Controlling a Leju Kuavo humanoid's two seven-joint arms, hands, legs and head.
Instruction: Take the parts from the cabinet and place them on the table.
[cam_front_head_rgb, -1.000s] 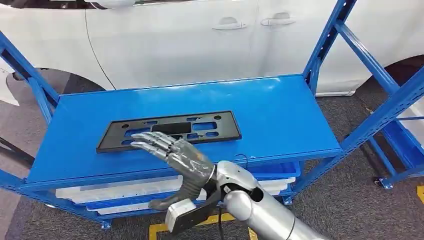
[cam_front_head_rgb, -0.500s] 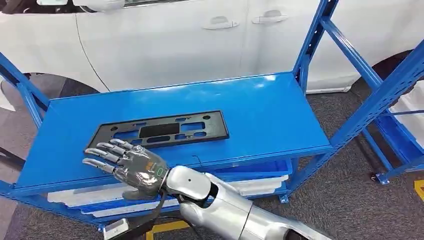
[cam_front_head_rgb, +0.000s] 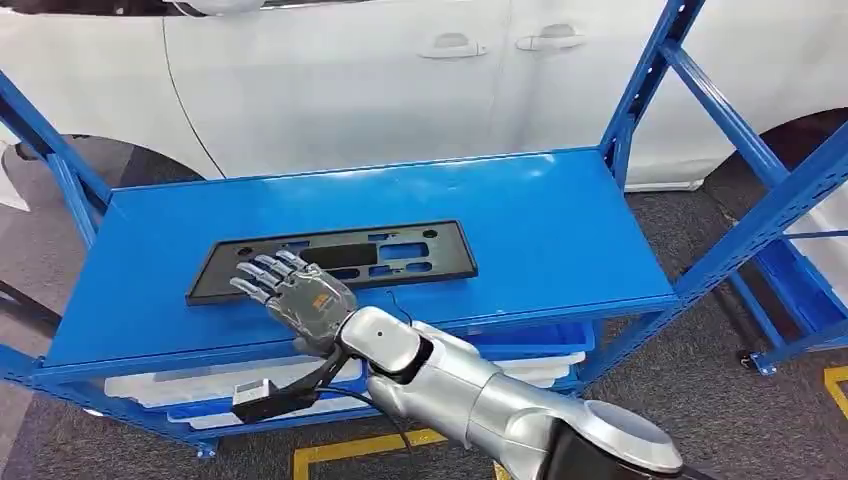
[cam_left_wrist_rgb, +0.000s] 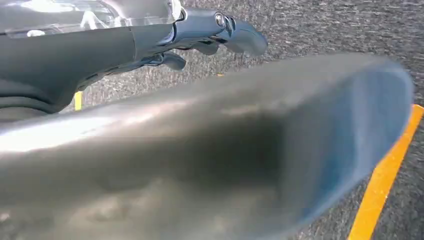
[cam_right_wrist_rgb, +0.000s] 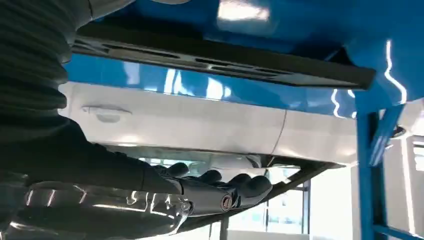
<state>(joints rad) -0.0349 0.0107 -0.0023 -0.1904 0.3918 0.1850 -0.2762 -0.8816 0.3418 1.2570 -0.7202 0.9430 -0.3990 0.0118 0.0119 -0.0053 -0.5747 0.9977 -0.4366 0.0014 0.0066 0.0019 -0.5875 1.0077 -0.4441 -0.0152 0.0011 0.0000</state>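
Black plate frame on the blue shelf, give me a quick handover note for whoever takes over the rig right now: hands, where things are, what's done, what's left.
Right hand: fingers spread, holding nothing, over the near left end of the black plate frame; whether it touches the frame is unclear.
Left hand: the left wrist view is too blurred to judge its state.
Frame: flat on the top blue shelf of the cabinet, near its front edge, in front of a white car.
Done: nothing picked yet.
Left: grip the frame, lift it off the shelf, carry it to the table and set it down.

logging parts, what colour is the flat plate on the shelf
Black, on a blue shelf; the plate shows best in the head view.
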